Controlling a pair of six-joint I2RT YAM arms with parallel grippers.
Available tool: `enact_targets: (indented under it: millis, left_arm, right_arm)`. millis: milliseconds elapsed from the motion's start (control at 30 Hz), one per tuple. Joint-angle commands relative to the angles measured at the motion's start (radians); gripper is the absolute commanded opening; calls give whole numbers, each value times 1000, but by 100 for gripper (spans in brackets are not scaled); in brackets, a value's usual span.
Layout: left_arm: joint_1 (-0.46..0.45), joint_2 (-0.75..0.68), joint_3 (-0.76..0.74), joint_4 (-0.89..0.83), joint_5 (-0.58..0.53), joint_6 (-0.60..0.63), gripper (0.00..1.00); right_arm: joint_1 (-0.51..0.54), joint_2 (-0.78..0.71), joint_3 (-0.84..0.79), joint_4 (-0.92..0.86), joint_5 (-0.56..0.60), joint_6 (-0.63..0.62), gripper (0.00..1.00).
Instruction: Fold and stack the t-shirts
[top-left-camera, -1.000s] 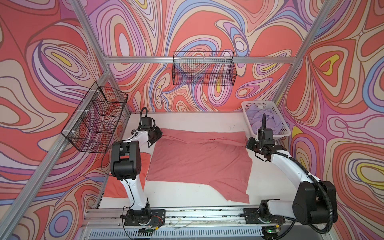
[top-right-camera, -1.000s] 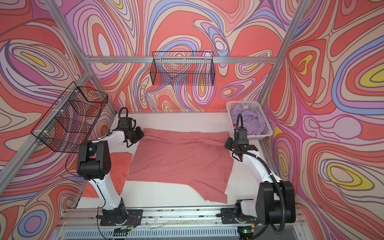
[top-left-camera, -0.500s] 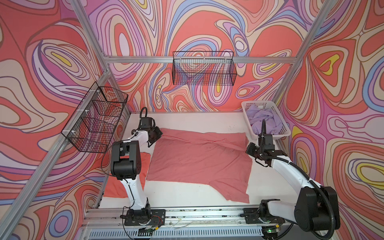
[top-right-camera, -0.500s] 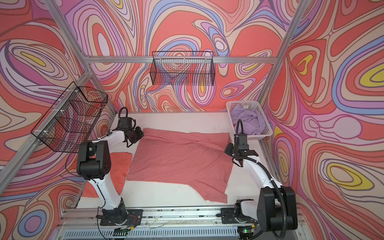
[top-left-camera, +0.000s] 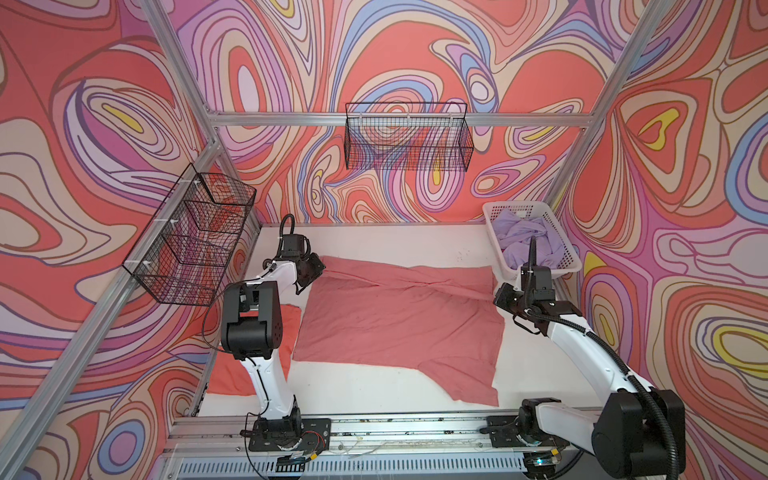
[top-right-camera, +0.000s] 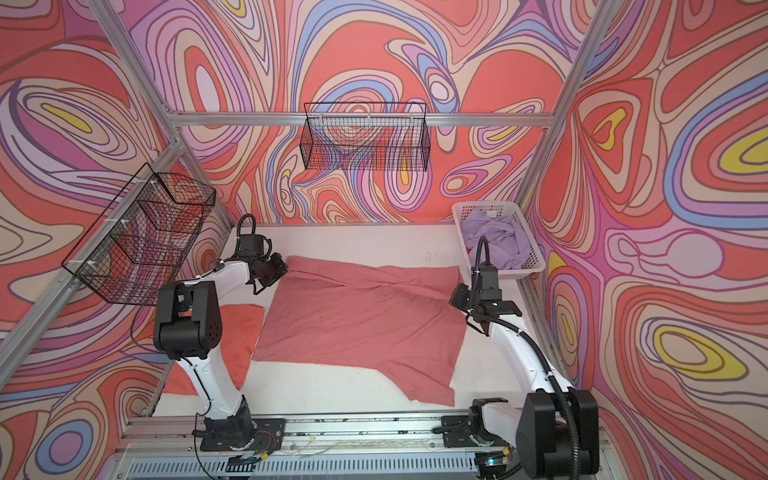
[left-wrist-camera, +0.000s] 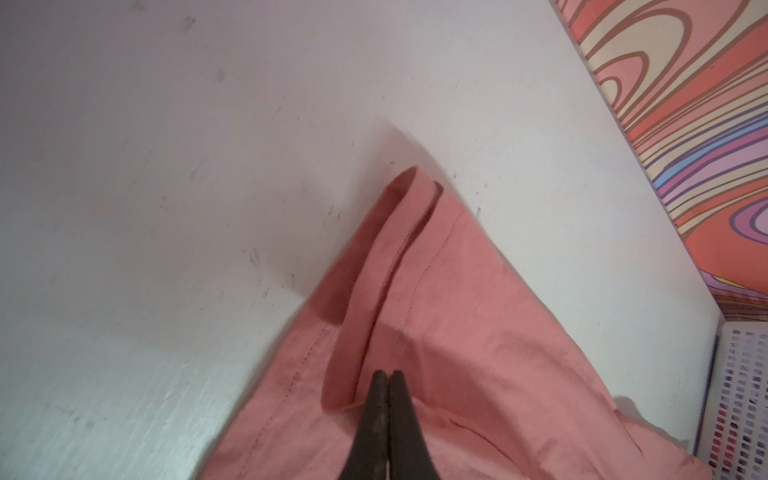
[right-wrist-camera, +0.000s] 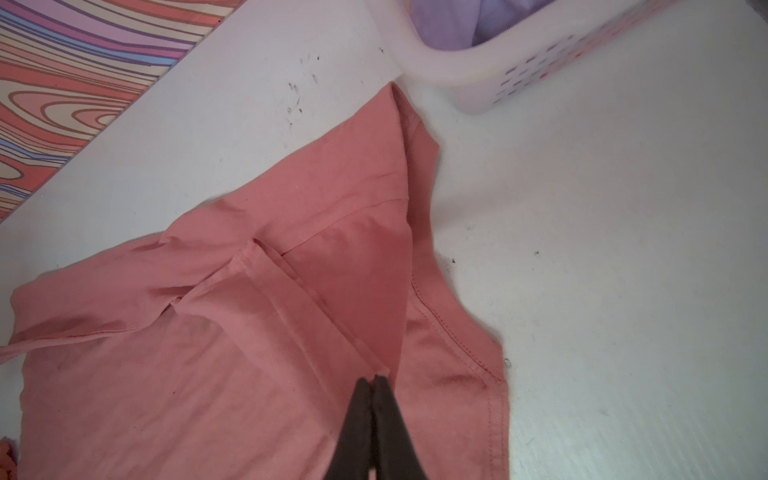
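While clamped shut | left end effector (left-wrist-camera: 388, 374), right end effector (right-wrist-camera: 374, 379) | pinching salmon-pink t-shirt (top-left-camera: 399, 320) far corners

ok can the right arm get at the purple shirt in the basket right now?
Likely yes: basket sits just past the right end effector, open-topped, purple shirt uncovered. But that end effector is shut on the pink shirt, so it must release first.

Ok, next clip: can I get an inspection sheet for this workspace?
Surface: white tabletop, lightly scuffed.
Job's things: salmon-pink t-shirt spread flat; orange-coral t-shirt at left; lavender t-shirt in white plastic basket.
Clutter: nothing seen.
Grippers: left gripper and right gripper shut, tips at the salmon-pink t-shirt's far corners; grip unclear.
Cables: black cables along both arms.
Surroundings: black wire baskets, swirl-patterned walls.
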Motion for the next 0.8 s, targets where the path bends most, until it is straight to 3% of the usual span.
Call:
enact_targets:
  millis: [0,533,767]
  left_arm:
    - [5,-16,4,-23,-25,10,0]
    - [20,91,306,-57,38,7,0]
    - [20,69,255,-74,37,10,0]
  right_arm:
    - [3,-11,56,-22,22,-22,0]
    - [3,232,338,19,114,-170,0]
    - [3,208,372,-8,109,-174,0]
